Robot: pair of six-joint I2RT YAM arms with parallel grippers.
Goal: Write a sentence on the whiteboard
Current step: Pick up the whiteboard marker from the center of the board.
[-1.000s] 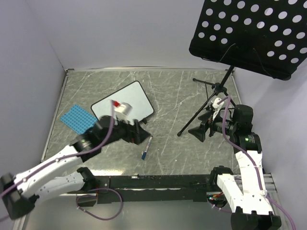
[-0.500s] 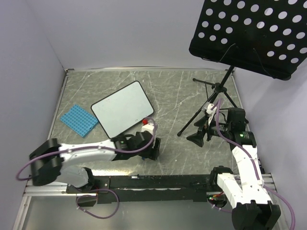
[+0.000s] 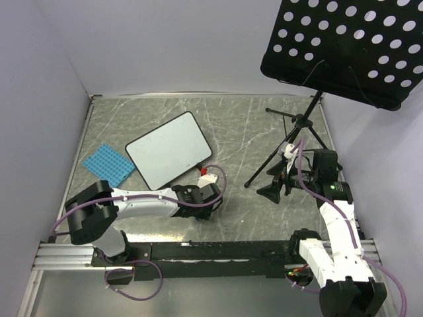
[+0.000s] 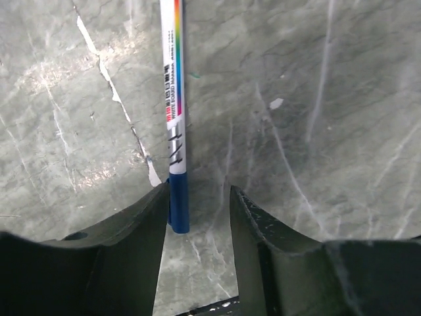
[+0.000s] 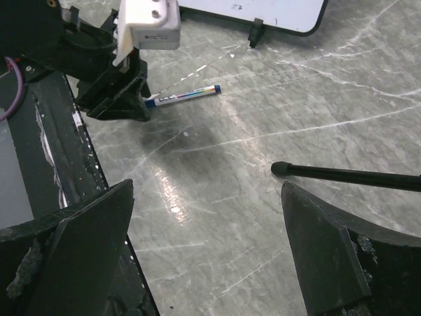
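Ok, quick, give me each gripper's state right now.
Left gripper: open, fingers either side of the marker at its blue end, not clamped on it.
Right gripper: open, holding nothing.

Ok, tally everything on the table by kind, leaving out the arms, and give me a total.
whiteboard: 1
blue studded plate: 1
whiteboard marker: 1
music stand: 1
Total: 4
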